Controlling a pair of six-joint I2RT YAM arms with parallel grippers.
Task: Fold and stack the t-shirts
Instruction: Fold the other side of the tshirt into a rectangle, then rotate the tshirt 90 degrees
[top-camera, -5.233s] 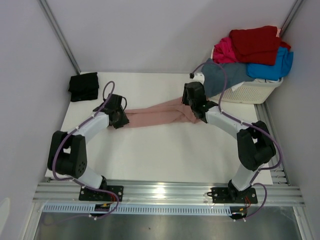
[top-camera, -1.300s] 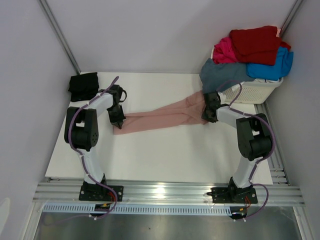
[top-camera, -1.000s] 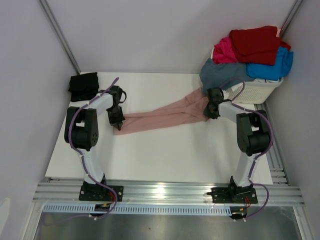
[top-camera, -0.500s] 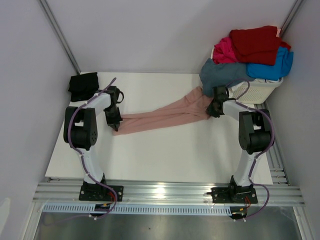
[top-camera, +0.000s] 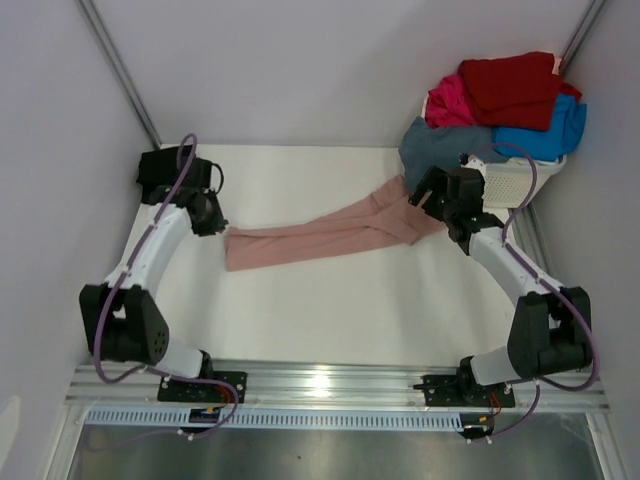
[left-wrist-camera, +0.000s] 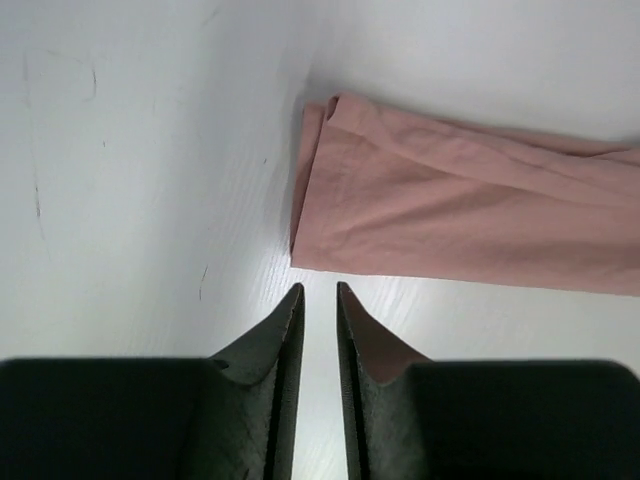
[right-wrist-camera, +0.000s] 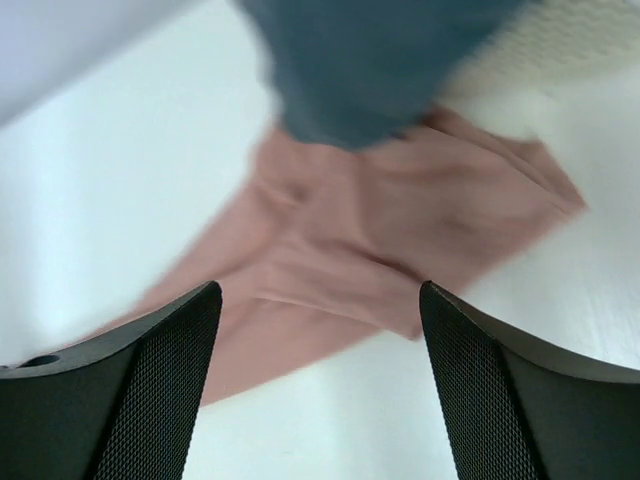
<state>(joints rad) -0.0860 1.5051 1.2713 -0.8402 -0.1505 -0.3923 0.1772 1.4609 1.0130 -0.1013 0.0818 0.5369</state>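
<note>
A dusty-pink t-shirt (top-camera: 320, 232), folded into a long strip, lies slantwise across the white table (top-camera: 320, 310). My left gripper (top-camera: 213, 226) hovers just off its left end, jaws a narrow gap apart and empty. In the left wrist view the gripper (left-wrist-camera: 318, 290) has the shirt's end (left-wrist-camera: 450, 210) just ahead of it. My right gripper (top-camera: 432, 198) is wide open above the shirt's right end (right-wrist-camera: 370, 240), with nothing held (right-wrist-camera: 320, 290). A folded black t-shirt (top-camera: 158, 170) sits at the back left, partly behind the left arm.
A white slatted basket (top-camera: 515, 180) stands at the back right, piled with red (top-camera: 510, 88), magenta (top-camera: 448, 100) and bright-blue (top-camera: 545, 135) shirts. A slate-blue one (top-camera: 440, 148) hangs over its rim onto the pink shirt's end (right-wrist-camera: 370, 60). Walls close in both sides.
Both grippers have let go of the pink shirt's ends and drawn away, the left toward the back left, the right up toward the basket. The shirt stays laid out.
</note>
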